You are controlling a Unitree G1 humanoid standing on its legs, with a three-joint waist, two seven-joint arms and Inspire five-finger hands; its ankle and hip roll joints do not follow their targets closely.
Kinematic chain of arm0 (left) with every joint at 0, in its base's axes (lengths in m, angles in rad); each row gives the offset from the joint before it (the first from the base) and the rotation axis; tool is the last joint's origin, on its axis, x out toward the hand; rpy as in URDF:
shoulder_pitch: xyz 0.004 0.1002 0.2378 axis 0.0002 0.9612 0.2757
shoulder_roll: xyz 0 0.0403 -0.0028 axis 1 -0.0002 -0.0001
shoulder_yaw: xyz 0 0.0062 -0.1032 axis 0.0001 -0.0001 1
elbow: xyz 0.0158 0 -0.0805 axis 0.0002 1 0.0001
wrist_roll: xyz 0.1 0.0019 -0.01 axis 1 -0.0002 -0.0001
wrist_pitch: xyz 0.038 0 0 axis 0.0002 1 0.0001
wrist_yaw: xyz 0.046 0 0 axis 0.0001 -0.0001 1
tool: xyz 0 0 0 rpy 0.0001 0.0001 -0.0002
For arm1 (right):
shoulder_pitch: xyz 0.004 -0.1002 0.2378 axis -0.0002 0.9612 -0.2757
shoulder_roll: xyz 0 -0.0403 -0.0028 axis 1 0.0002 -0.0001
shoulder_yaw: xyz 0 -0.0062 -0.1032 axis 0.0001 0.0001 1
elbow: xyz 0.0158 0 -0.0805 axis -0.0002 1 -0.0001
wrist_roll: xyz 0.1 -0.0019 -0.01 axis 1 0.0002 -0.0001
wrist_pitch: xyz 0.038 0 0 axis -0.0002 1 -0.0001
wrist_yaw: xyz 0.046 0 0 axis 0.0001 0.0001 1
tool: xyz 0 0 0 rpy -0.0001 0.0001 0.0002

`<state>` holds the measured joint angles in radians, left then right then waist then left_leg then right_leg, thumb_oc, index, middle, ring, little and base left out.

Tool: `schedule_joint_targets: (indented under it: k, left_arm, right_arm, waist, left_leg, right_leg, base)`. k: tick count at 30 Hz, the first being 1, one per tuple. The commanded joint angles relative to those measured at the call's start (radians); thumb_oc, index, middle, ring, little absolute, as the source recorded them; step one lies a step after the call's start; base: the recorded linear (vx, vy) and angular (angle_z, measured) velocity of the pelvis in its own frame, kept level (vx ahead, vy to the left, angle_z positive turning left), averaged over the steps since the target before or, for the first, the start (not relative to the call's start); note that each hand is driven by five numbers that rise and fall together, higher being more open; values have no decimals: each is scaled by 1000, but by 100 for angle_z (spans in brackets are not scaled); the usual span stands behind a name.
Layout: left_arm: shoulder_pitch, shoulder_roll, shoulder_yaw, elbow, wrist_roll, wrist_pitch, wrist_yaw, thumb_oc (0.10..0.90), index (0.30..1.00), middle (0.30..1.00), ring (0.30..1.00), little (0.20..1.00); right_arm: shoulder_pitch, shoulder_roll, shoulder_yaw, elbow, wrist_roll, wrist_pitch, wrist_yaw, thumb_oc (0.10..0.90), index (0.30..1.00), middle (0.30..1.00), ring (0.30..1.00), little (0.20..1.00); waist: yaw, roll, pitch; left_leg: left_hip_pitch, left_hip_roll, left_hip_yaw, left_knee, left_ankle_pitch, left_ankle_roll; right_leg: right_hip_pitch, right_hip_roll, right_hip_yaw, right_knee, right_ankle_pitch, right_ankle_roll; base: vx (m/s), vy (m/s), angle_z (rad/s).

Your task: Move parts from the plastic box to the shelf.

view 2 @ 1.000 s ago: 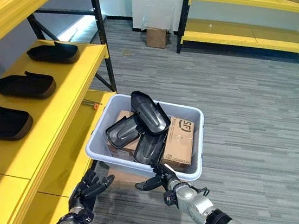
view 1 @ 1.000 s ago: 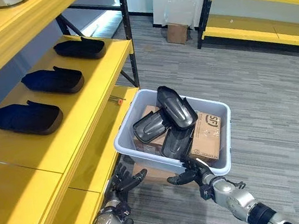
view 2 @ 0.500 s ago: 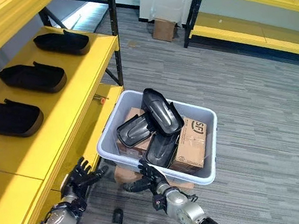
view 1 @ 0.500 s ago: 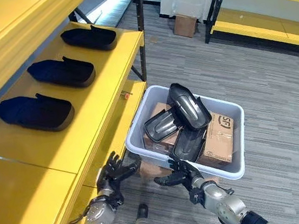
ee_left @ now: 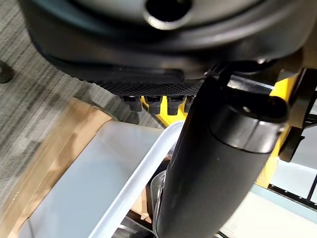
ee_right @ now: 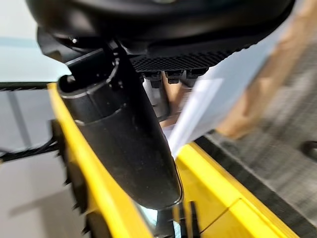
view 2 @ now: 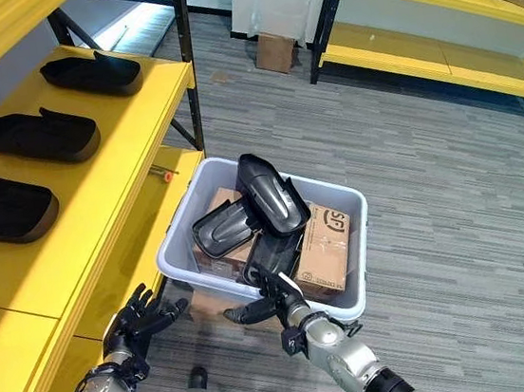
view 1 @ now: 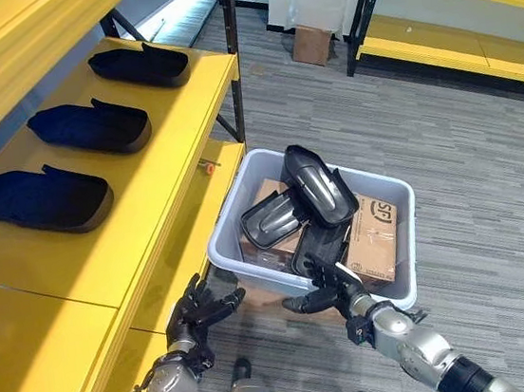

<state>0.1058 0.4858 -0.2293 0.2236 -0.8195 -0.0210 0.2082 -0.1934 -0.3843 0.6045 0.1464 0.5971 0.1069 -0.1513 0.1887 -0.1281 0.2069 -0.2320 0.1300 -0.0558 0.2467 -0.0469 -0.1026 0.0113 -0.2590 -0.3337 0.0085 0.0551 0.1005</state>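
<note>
fingers spread, both empty | right hand now nearer grey plastic box, lower centre | parts still unpicked

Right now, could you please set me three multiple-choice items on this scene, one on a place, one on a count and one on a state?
1. Where does the plastic box stand?
A. on the top shelf
B. on the floor beside the shelf
C. on a table

2. How many black parts lie on the shelf?
A. one
B. three
C. five

3. How are the left hand and the right hand?
A. both open, holding nothing
B. both shut on a part
C. one shut on the box rim

Answers: 1 B, grey carpet surrounds the box; 2 B, three lie in a row; 3 A, both hands' fingers are spread near the box.
</note>
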Motion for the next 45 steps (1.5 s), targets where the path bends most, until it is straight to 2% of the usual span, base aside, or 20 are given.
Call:
schedule_joint_targets:
  k: [1, 6, 7, 9, 11, 13, 15, 16, 17, 23, 26, 30, 34, 38, 45]
  left_arm:
    - [-5, -4, 22, -110, 16, -51, -14, 900, 1000, 1000, 1000, 1000]
    - [27, -3, 54, -128, 27, -33, -20, 900, 1000, 1000, 1000, 1000]
    - [45, -2, 63, -136, 31, -25, -23, 900, 1000, 1000, 1000, 1000]
    - [50, -2, 68, -140, 29, -24, -24, 900, 1000, 1000, 1000, 1000]
    - [51, -3, 70, -148, 26, -19, -21, 900, 1000, 1000, 1000, 1000]
    - [53, -4, 70, -154, 24, -17, -21, 900, 1000, 1000, 1000, 1000]
    - [52, -2, 68, -163, 25, -18, -22, 900, 1000, 1000, 1000, 1000]
    - [42, 2, 57, -168, 25, -23, -28, 900, 1000, 1000, 1000, 1000]
    - [41, 1, 59, -168, 25, -23, -28, 900, 1000, 1000, 1000, 1000]
    - [19, 13, 52, -180, -1, -60, -28, 900, 1000, 1000, 1000, 1000]
    - [-9, 31, 37, -183, 0, -77, -30, 900, 1000, 1000, 1000, 1000]
    - [-35, 26, 18, -183, 0, -88, -26, 900, 1000, 1000, 1000, 1000]
    - [-47, 19, -2, -191, 3, -97, -17, 900, 1000, 1000, 1000, 1000]
    - [-61, 8, -7, -180, 4, -101, -7, 900, 1000, 1000, 1000, 1000]
    - [-85, 0, -20, -182, 10, -109, 1, 900, 1000, 1000, 1000, 1000]
  right_arm:
    - [-19, -46, -55, -156, -25, -70, 24, 900, 1000, 1000, 1000, 1000]
    - [-34, -167, -148, -304, -72, -56, 39, 900, 1000, 1000, 1000, 1000]
    - [-63, -228, -180, -334, -109, -41, 43, 900, 1000, 1000, 1000, 1000]
    - [-75, -247, -196, -342, -118, -35, 43, 900, 1000, 1000, 1000, 1000]
    - [-205, -301, -213, -312, -231, 14, 19, 900, 1000, 1000, 1000, 1000]
    - [-241, -306, -211, -292, -261, 15, 21, 900, 1000, 1000, 1000, 1000]
    - [-325, -319, -198, -247, -349, 39, 15, 900, 1000, 1000, 1000, 1000]
    - [-416, -333, -160, -169, -436, 39, 35, 900, 1000, 1000, 1000, 1000]
    - [-422, -332, -156, -164, -436, 36, 34, 900, 1000, 1000, 1000, 1000]
    - [-648, -422, -57, 10, -630, 7, 19, 900, 1000, 1000, 1000, 1000]
    - [-842, -485, 31, 90, -757, 3, 22, 900, 1000, 1000, 1000, 1000]
    - [-929, -490, 79, 150, -800, -4, 8, 900, 1000, 1000, 1000, 1000]
    - [-1029, -520, 171, 199, -873, -22, 11, 900, 1000, 1000, 1000, 1000]
    - [-1099, -532, 245, 230, -901, -11, 47, 900, 1000, 1000, 1000, 1000]
    - [-1107, -530, 283, 268, -935, -11, 59, 900, 1000, 1000, 1000, 1000]
  waist:
    - [-9, 23, -75]
    - [-21, 14, -76]
    - [-23, 11, -75]
    - [-23, 9, -73]
    - [-17, 6, -59]
    - [-14, 7, -54]
    - [-5, 7, -45]
    - [7, 10, -28]
    - [5, 11, -27]
    - [36, 31, 30]
    - [54, 73, 94]
    - [64, 91, 130]
    - [81, 108, 180]
    - [89, 112, 219]
    - [86, 114, 255]
  left_leg:
    - [74, 16, -26, -169, 7, 58]
    - [79, 19, -22, -179, 9, 56]
    - [78, 22, -20, -182, 10, 54]
    - [76, 23, -20, -182, 10, 54]
    - [64, 28, -23, -182, 17, 51]
    - [61, 29, -24, -183, 18, 51]
    - [55, 30, -26, -183, 21, 51]
    - [38, 30, -32, -176, 25, 49]
    - [36, 30, -32, -174, 24, 49]
    - [-40, 28, -61, -133, 37, 39]
    - [-118, 14, -87, -72, 44, 34]
    - [-161, 6, -94, -40, 47, 30]
    - [-215, 2, -98, 13, 39, 23]
    - [-248, -1, -94, 37, 38, 23]
    - [-271, -8, -92, 59, 32, 28]
  right_leg:
    - [38, -41, -5, 95, -111, 77]
    - [37, -38, -1, 85, -105, 80]
    - [36, -37, -1, 80, -105, 80]
    - [34, -36, -1, 80, -105, 80]
    - [25, -34, -3, 79, -104, 77]
    - [24, -32, -5, 79, -105, 76]
    - [18, -30, -7, 78, -108, 74]
    - [9, -31, -11, 80, -111, 71]
    - [8, -30, -12, 81, -112, 70]
    - [-33, -30, -28, 104, -128, 56]
    - [-97, -43, -42, 173, -151, 42]
    - [-142, -53, -45, 219, -164, 37]
    - [-207, -52, -35, 284, -187, 30]
    - [-249, -52, -25, 319, -194, 26]
    - [-284, -52, -5, 346, -196, 21]
  base:
    - [0, 0, 0]
    - [0, 0, 0]
    - [8, 6, -4]
    - [0, -1, -7]
    - [-17, -8, -9]
    - [-13, -4, -12]
    - [-34, -8, -8]
    - [-48, -13, 1]
    - [-64, -11, 4]
    - [-67, -17, 12]
    - [-151, 18, 27]
    - [-82, 19, 8]
    - [-78, 7, 12]
    - [-57, 5, -2]
    - [-34, 7, 0]
